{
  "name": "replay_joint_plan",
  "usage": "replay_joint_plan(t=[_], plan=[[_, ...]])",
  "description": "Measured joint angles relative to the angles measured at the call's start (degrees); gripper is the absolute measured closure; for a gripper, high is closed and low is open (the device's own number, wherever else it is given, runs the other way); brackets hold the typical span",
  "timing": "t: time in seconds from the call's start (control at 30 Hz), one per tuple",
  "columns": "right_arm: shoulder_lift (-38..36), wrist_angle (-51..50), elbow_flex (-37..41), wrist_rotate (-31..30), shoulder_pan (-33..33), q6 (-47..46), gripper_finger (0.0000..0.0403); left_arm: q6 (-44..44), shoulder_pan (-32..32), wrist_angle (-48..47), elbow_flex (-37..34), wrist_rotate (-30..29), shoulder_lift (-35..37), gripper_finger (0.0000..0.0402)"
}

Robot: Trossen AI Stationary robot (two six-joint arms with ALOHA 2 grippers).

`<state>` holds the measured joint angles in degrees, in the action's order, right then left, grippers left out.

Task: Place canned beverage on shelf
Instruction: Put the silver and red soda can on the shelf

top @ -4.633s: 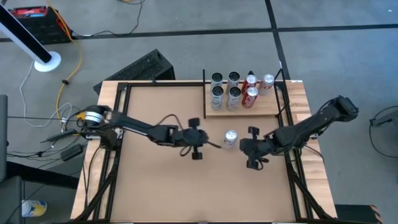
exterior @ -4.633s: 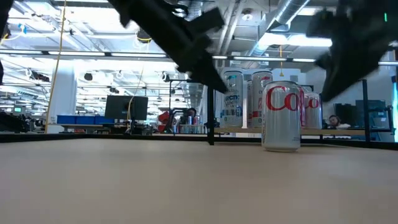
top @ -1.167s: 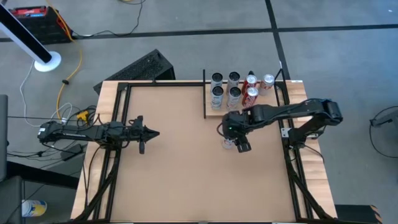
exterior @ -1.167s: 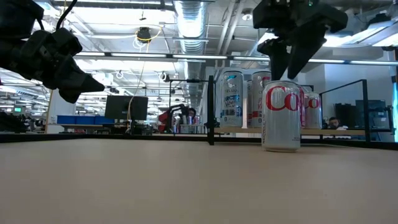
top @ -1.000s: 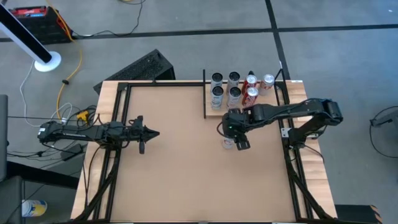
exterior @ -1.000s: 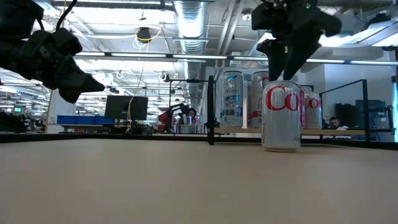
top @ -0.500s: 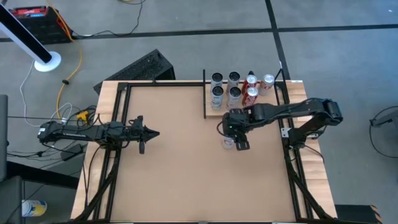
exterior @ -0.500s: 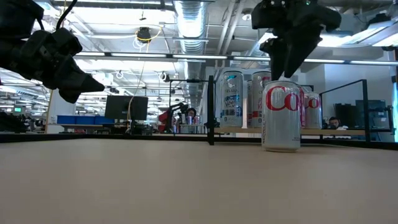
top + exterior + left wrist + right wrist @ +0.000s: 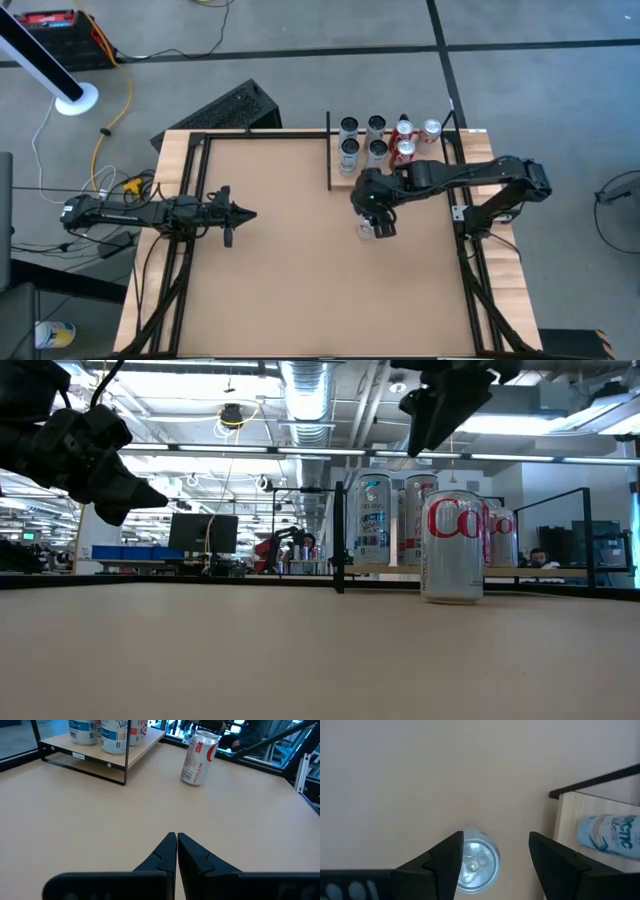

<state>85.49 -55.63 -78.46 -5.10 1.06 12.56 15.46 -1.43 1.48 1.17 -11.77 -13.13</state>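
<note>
Right hand point(image 9: 495, 857) up in the air above the can point(image 9: 476, 866), pointing straight down, fingers spread apart with nothing between them. Left hand point(image 9: 176, 842) low over the bench point(image 9: 280, 290) on the left side, stretched out flat toward the middle, fingers pressed together, empty. One silver can with red letters standing upright on the bench, top end up, just beside the shelf point(image 9: 425, 172) and not on it. Seven more cans point(image 9: 376, 151) standing upright on the shelf: four silver and blue, two red, one silver and red.
</note>
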Motion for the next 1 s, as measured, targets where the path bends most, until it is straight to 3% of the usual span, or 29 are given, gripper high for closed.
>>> replay_joint_plan(t=[0.57,1.0], plan=[[0.0,-4.55,-0.01,0.71,0.42,-10.8,0.0152,0.01,0.02,-0.02,0.0,0.0,0.0,0.0402],[0.0,-5.19,-0.02,0.67,0.28,-11.23,0.0134,0.0,0.02,-0.02,0.0,0.0,0.0,0.0402]])
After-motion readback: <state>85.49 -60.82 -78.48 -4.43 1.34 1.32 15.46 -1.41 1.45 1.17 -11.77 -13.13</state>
